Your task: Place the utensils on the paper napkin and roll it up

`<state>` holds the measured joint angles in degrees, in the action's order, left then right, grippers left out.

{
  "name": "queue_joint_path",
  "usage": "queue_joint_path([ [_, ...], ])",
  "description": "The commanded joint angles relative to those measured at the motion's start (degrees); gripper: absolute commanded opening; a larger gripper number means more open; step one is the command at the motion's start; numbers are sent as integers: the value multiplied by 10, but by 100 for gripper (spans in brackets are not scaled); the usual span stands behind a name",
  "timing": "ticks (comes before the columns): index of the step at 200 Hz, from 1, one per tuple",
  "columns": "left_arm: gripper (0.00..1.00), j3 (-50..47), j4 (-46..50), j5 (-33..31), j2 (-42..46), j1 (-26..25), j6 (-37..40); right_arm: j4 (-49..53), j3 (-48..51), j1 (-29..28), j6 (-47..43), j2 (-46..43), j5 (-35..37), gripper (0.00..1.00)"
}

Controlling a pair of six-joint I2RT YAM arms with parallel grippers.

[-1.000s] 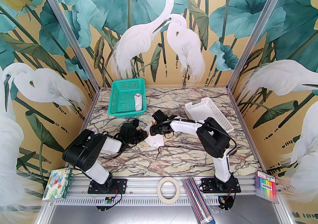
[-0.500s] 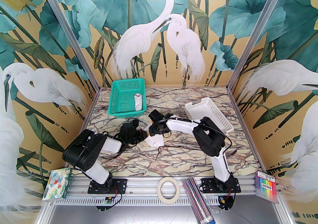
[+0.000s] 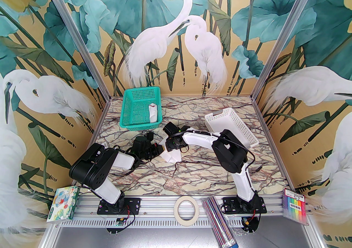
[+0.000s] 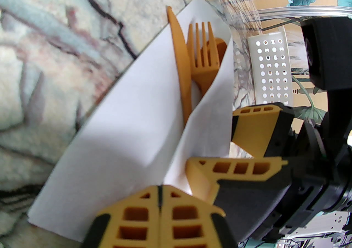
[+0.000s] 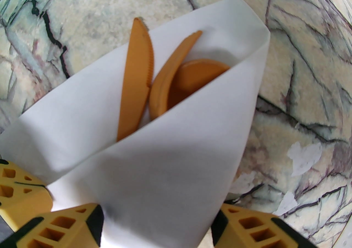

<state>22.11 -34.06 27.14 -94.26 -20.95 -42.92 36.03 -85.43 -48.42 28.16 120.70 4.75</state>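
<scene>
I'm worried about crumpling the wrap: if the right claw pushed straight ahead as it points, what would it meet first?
The paper napkin: its folded flap sits between the right claw's open jaws, directly ahead. The utensils inside the fold would probably come next, though depth is hard to judge.

White paper napkin (image 5: 154, 164), right between the right pincer (image 5: 161, 227) and its mustard-and-black fingers (image 5: 66, 227)! Just ahead, all orange-brown: knife (image 5: 136, 76), fork (image 4: 202, 60), spoon (image 5: 198, 74). Beneath the pincer, the table (image 5: 297, 90) is cream marble with dark and reddish veins. Beyond it, a teal mesh basket (image 3: 140, 109); beside it, a white perforated basket (image 3: 233, 126).
</scene>
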Motion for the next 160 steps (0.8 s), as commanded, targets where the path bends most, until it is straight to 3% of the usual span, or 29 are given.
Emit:
queue_joint_path([
  [1, 0, -14, 39, -33, -6, 4, 1, 43, 19, 5, -8, 4, 41, 71],
  [76, 0, -12, 65, -43, 6, 4, 10, 33, 46, 7, -6, -22, 47, 70],
  [160, 0, -11, 75, -47, 8, 4, 13, 27, 63, 11, -4, -41, 39, 62],
])
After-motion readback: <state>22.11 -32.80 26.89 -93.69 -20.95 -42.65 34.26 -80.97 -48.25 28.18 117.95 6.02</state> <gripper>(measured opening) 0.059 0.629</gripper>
